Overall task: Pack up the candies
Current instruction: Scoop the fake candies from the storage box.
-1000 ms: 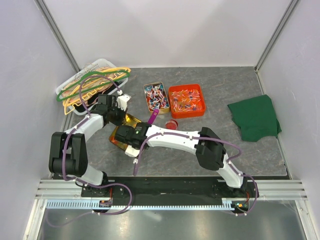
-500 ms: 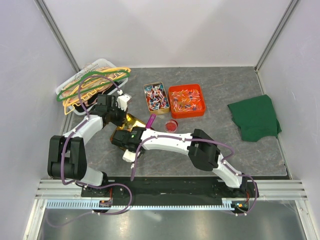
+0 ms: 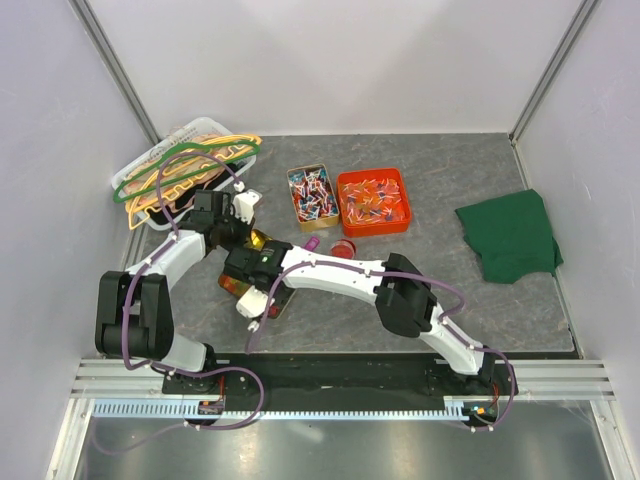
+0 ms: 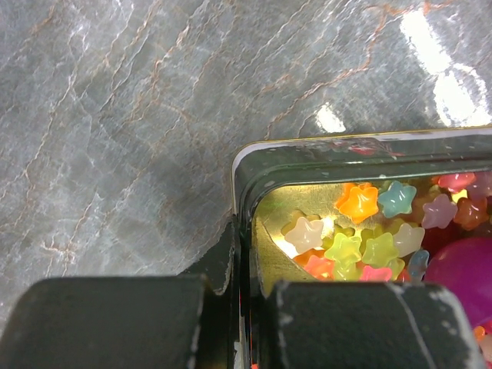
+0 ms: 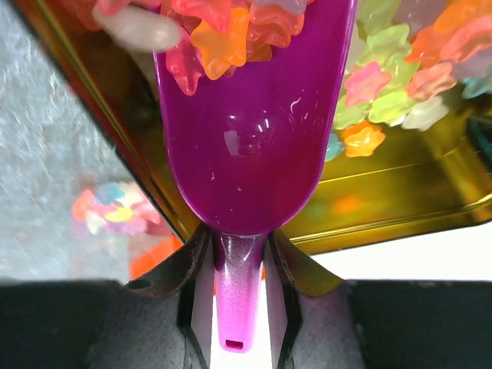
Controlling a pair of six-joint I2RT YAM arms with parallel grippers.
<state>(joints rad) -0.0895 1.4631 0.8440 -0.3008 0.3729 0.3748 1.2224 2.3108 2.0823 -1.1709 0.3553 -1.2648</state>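
Top external: walls closed in the table [image 3: 520,310] at left, back and right. Bare grey surface lay front right, between the right arm and the green cloth [image 3: 510,235]. Hangers [image 3: 185,170] crowded the far-left corner. A small tin [image 3: 312,192] and an orange tray [image 3: 398,225] sat side by side at centre back, both holding wrapped candies [image 3: 372,203]. A red lid [image 3: 344,248] lay just in front of the tray. Both arms met over the gold tin [image 3: 262,240], left of centre and mostly hidden. The left gripper [image 3: 232,225] was at its far side, the right gripper [image 3: 255,265] above it.

Left wrist: the gripper was clamped on the tin's wall near a corner, one finger outside, one inside. Open table lay beyond the rim, ahead and to the left. Star-shaped pastel candies were heaped inside.

Right wrist: the gripper was pinched narrow on the handle of the purple scoop [image 5: 254,115]. The bowl was inside the tin's walls, with candies in its front end and more loose in the tin to the right.
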